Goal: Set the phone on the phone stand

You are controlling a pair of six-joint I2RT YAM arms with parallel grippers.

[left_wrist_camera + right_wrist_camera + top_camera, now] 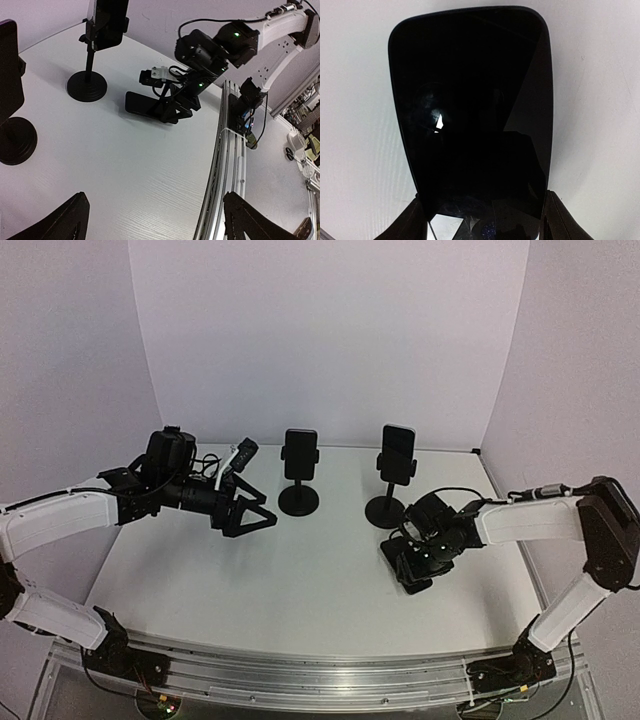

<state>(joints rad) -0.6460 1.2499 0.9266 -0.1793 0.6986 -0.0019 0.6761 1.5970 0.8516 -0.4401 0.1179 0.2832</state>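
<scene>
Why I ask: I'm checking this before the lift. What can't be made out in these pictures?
Right wrist view: the phone fills the frame; the bottom edge cuts off its near end and most of the fingers.
Top view: the right gripper covers most of the phone.
Left wrist view: the left edge cuts the left stand and the phone in its dark cradle.

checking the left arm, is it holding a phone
No, the left gripper is open, with nothing between its fingers.
</scene>
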